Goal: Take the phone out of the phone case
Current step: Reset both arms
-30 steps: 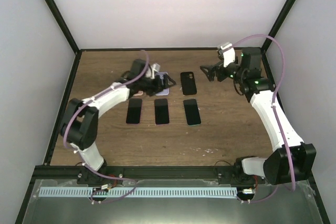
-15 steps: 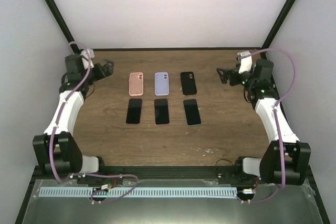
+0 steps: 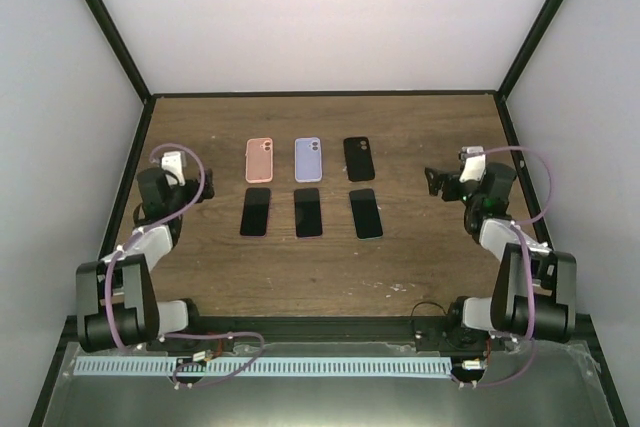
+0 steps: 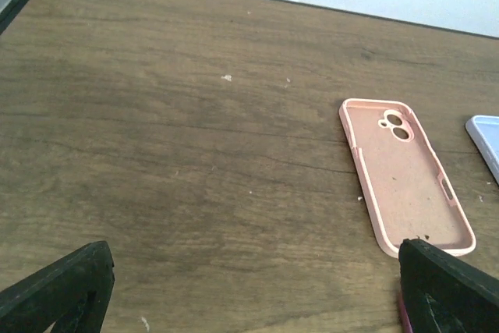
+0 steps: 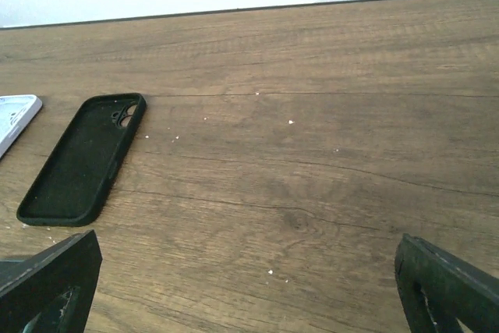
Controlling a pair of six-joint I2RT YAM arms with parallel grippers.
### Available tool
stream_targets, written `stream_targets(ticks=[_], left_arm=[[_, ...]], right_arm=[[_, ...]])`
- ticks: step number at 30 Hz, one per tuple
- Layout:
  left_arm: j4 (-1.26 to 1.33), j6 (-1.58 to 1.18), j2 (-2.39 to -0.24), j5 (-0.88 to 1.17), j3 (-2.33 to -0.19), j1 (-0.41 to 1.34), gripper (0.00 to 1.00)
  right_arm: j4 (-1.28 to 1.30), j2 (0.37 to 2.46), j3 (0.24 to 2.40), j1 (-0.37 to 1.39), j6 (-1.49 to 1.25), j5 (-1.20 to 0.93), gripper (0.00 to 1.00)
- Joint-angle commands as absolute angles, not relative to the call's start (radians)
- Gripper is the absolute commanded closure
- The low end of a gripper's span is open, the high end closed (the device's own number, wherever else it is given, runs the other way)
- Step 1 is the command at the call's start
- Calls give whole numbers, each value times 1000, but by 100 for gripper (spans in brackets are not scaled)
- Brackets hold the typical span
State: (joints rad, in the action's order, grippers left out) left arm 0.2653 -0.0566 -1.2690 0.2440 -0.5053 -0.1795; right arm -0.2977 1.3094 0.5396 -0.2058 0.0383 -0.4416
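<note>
Three empty phone cases lie in a back row on the wooden table: a pink case (image 3: 259, 158), a lavender case (image 3: 308, 158) and a black case (image 3: 359, 158). Three dark phones lie in a row in front of them: left (image 3: 256, 212), middle (image 3: 308, 212), right (image 3: 366, 213). My left gripper (image 3: 192, 191) is open and empty, low at the left side; its view shows the pink case (image 4: 405, 177) ahead on the right. My right gripper (image 3: 437, 183) is open and empty at the right side; its view shows the black case (image 5: 84, 160) far to the left.
The lavender case's edge shows in the left wrist view (image 4: 487, 139) and the right wrist view (image 5: 15, 118). A black frame borders the table (image 3: 420, 247), with white walls behind. Both arms are folded back near their bases.
The left gripper has left the lavender case and drawn back to the left side. The right arm has also drawn back and lowered. The lavender case now lies flat in the row.
</note>
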Motion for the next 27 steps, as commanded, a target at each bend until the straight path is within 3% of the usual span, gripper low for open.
stream_targets(ticks=[1, 10, 16, 22, 24, 27], left_arm=[[615, -27, -1320, 257, -448, -166, 0], [912, -21, -1412, 254, -344, -120, 0], [1281, -5, -1575, 225, -246, -76, 0], [1094, 23, -1547, 173, -314, -49, 0], [1131, 18, -1560, 166, -311, -46, 0], [1125, 19, -1557, 167, -310, -46, 0]], right_arm=[[-624, 1342, 459, -215, 3, -427, 0], [-939, 1391, 317, -215, -3, -470, 0], [-1182, 1393, 221, -207, -71, -465, 0], [-1214, 1468, 234, -131, 17, -431, 0], [-1352, 1531, 193, -111, 43, -437, 0], [-1271, 1516, 216, -99, 50, -408, 0]])
